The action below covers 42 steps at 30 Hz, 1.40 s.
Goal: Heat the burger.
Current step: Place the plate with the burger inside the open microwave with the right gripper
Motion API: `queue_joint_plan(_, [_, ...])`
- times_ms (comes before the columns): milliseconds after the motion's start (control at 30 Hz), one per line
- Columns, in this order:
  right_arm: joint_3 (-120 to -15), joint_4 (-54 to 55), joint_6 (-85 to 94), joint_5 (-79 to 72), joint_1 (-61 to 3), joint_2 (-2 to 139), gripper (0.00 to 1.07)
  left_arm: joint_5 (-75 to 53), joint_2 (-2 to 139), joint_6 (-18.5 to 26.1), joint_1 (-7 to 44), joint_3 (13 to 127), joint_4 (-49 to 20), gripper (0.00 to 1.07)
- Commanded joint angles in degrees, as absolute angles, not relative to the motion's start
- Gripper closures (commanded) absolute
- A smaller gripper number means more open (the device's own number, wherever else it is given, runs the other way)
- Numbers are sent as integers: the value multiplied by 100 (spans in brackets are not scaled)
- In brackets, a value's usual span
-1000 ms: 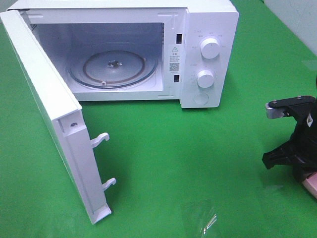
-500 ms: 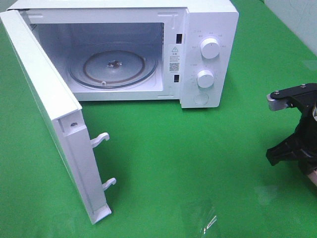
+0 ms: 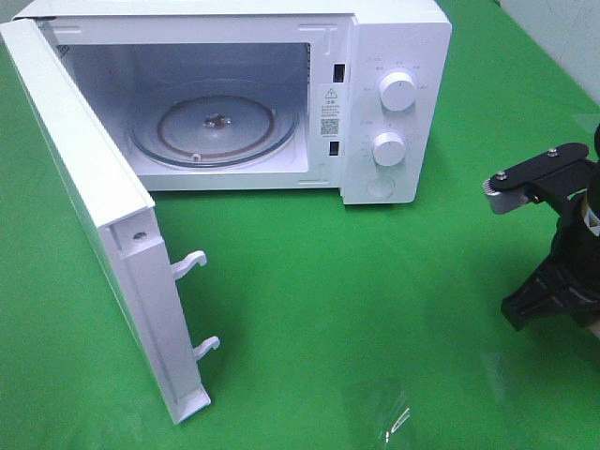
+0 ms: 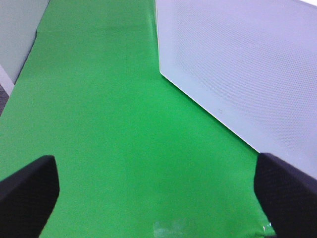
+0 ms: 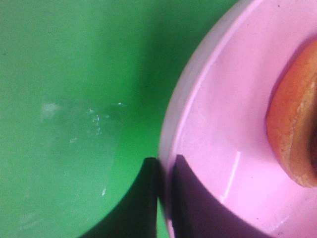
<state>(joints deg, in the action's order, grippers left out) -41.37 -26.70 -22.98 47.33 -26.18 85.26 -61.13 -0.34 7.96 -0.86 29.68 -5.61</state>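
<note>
The microwave (image 3: 281,94) is standing open on the green surface (image 3: 375,281), the right arm (image 3: 562,234) hovering to its right. Beside its door (image 4: 237,64) the left pincer (image 4: 158,198) is gaping, released. The right pincer (image 5: 166,171) is clenching the pink plate (image 5: 218,134) carrying the burger (image 5: 294,124).

A white microwave (image 3: 394,56), door (image 3: 84,206) open, sits on green cloth (image 3: 356,309); pink plate (image 5: 213,148) apart.

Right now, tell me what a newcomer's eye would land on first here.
The white microwave at the back of the green cloth, its door swung wide open on the left and the glass turntable bare inside. At the right edge, the right hand pinches the rim of a pink plate carrying the burger.
</note>
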Motion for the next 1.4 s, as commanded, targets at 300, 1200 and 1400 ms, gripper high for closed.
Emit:
queue_joint_plan(300, [-3547, -3117, -2418, 5088, -3885, 7775, 107, -6136, -132, 796, -57, 2962, -590, 7])
queue_joint_plan(1200, [-2848, -3885, -2338, 5489, -6709, 6864, 107, -6136, -132, 796, -57, 2962, -590, 7])
queue_joint_plan(1400, [-2848, -4085, -1942, 5426, -7002, 6864, 107, -6136, -132, 796, -57, 2962, -590, 7])
